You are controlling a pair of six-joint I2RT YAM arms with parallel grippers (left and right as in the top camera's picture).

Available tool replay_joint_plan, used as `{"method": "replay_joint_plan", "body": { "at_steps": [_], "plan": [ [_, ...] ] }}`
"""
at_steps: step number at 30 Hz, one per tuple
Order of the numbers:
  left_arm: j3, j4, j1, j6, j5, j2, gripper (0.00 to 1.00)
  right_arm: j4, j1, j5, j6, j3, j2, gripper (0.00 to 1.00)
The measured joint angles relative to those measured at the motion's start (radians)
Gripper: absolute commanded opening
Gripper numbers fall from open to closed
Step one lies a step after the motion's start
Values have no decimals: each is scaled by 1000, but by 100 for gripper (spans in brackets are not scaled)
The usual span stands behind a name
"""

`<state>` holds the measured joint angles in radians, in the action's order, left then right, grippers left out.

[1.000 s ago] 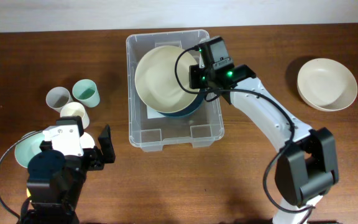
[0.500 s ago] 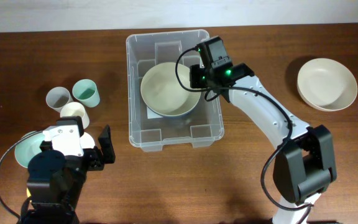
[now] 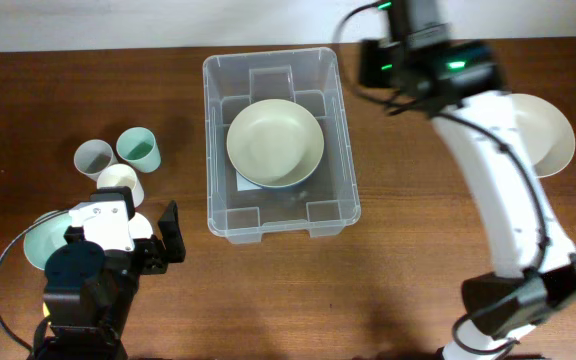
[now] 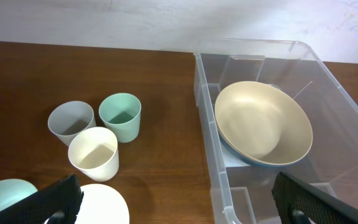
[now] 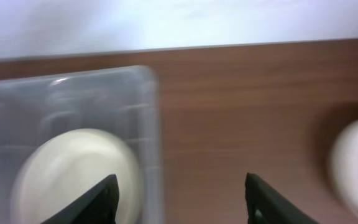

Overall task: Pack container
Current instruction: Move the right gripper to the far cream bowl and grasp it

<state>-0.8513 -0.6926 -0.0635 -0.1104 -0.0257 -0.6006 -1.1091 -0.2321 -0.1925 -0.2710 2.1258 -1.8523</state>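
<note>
Inside the container [image 3: 268, 215], mid-way along the counter [image 3: 408, 280], a bowl [image 3: 274, 142] lies flat. Right of the container the right tool [image 5: 180, 202] hangs apart and empty, near another bowl [image 3: 560, 140], which is likely the next pick and calls for a rim grasp. Left of the container the left tool [image 4: 185, 208] gapes, empty.

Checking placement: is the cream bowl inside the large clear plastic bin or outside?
Inside: the cream bowl sits upright in a blue bowl in the bin, walls all around.

the container [image 3: 211, 150] is clear glossy plastic, the bowl [image 3: 274, 142] smooth and matt, the table [image 3: 388, 270] dark grained wood.
</note>
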Motion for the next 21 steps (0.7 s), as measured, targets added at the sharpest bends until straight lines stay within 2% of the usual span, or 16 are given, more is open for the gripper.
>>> {"method": "replay_joint_plan", "body": {
  "at_steps": [5,9,15,21],
  "plan": [
    [0,0,0,0,0,0,100,-85,195,-81,52,5,-34,70],
    [0,0,0,0,0,0,100,-107,283,-84,108,5,-126,73],
    [0,0,0,0,0,0,100,-129,345,-84,146,2,-303,73],
    [0,0,0,0,0,0,100,-127,388,-100,138,2,-396,73]
  ]
}}
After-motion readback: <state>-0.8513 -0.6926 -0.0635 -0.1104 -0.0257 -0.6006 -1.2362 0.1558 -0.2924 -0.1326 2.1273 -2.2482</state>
